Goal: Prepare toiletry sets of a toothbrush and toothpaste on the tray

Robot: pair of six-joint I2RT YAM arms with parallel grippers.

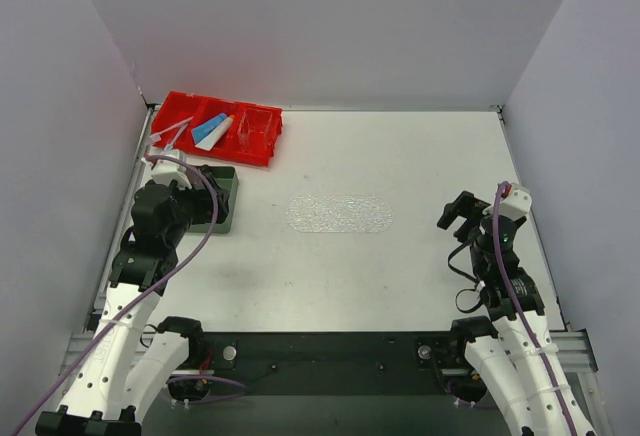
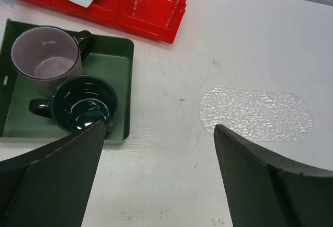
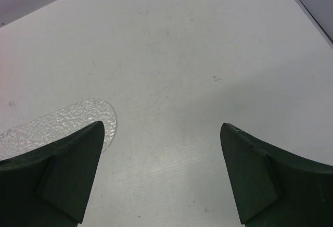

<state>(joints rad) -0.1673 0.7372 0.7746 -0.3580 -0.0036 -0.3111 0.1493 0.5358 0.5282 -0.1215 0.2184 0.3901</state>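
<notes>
Both grippers open and empty, with the clear tray on the table between them.

The left gripper (image 2: 158, 133) hangs with its jaws spread wide, gripping nothing, over the near edge of a green tray (image 2: 118, 60) that carries a grey mug (image 2: 44, 55) and a dark mug (image 2: 83, 106) close together. Further out in front of it sits a red bin (image 1: 268, 140). The blue toothpaste (image 1: 207, 129) and the white toothpaste (image 1: 223, 132) lie side by side in its middle compartment, and two toothbrushes lie in the compartment to their left. The clear tray (image 1: 340, 214) lies flat, ahead and to this gripper's right, well apart from the bin. The right gripper (image 3: 161, 128) is just as wide open and empty above the table (image 3: 208, 55), with the clear tray off to its left.
</notes>
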